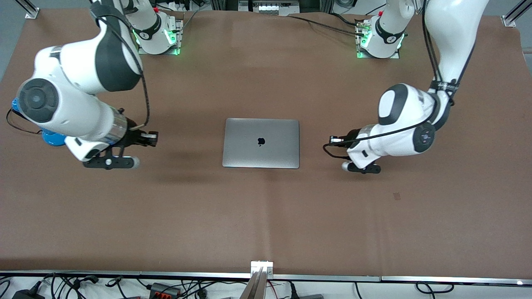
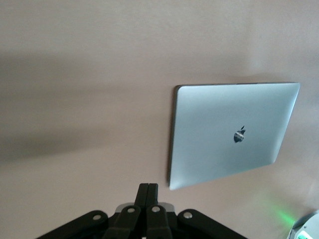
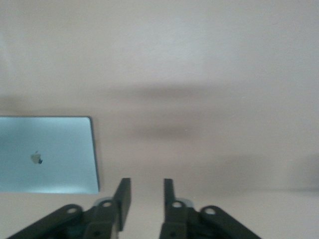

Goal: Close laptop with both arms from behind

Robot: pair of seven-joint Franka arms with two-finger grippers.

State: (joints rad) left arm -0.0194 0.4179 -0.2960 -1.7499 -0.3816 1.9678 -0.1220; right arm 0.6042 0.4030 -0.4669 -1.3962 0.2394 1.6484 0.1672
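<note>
The brown table (image 1: 266, 216) is holding the laptop (image 1: 261, 143), lying shut in its middle. The right gripper (image 3: 144, 196) is hanging over bare table with fingers a little apart. Only its wrist view shows the left gripper (image 2: 148, 191) probably pressed together.

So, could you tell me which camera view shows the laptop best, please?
The front view: the laptop lies whole and closed, logo up, between both arms. The left wrist view also shows its whole lid, at a slant; the right wrist view cuts it off at the picture's edge.
</note>
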